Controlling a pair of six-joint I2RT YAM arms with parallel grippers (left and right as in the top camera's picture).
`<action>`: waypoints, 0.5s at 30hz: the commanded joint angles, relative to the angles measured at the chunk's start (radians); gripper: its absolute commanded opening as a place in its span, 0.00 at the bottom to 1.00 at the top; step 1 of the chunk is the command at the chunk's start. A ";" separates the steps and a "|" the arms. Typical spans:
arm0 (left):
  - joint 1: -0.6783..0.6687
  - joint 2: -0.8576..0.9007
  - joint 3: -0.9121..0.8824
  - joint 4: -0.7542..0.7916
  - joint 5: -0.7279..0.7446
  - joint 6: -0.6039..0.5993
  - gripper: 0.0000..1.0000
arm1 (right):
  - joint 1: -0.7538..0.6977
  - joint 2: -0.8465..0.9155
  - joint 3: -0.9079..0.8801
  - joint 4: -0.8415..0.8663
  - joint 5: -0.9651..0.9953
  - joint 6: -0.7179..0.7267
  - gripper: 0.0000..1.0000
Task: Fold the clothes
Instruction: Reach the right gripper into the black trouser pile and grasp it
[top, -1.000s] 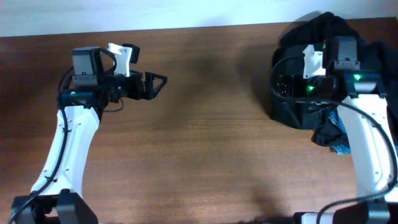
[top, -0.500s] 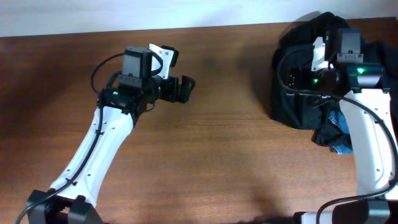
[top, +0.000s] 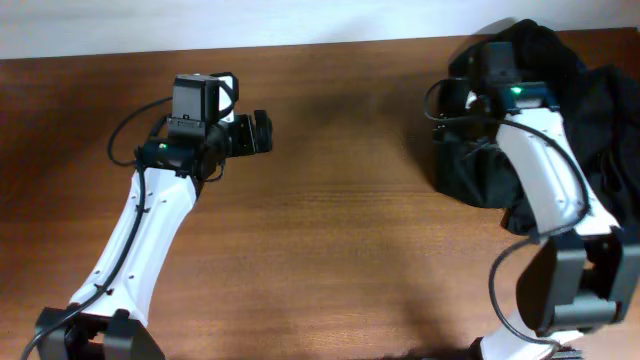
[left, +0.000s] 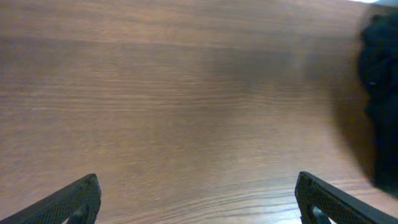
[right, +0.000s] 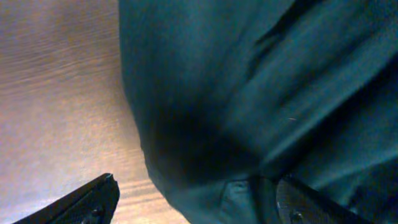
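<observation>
The clothes (top: 585, 110) are a heap of black fabric at the table's right far side. The heap also fills most of the right wrist view (right: 249, 93) and shows at the right edge of the left wrist view (left: 380, 93). No blue denim or red-and-grey piece shows. My right gripper (top: 455, 103) is open at the heap's left edge, its fingers straddling the dark fabric's rim (right: 199, 208) without closing on it. My left gripper (top: 262, 132) is open and empty above bare wood (left: 199, 202), far left of the heap.
The brown wooden table (top: 330, 230) runs under both arms. Its far edge meets a pale wall (top: 300, 20). The right arm's white link (top: 545, 180) lies across the front of the heap.
My left gripper swung right, then drew back a little to the left. My right gripper moved down at the heap's left edge, with the arm now lying across the heap.
</observation>
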 joint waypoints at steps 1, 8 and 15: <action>0.005 0.008 0.026 -0.004 -0.050 -0.011 0.99 | 0.032 0.039 0.017 0.024 0.116 0.117 0.86; 0.005 0.009 0.026 -0.006 -0.061 -0.011 0.99 | 0.035 0.097 0.016 0.050 0.166 0.192 0.81; 0.005 0.009 0.026 -0.010 -0.064 -0.011 0.99 | 0.035 0.149 0.016 0.053 0.175 0.192 0.36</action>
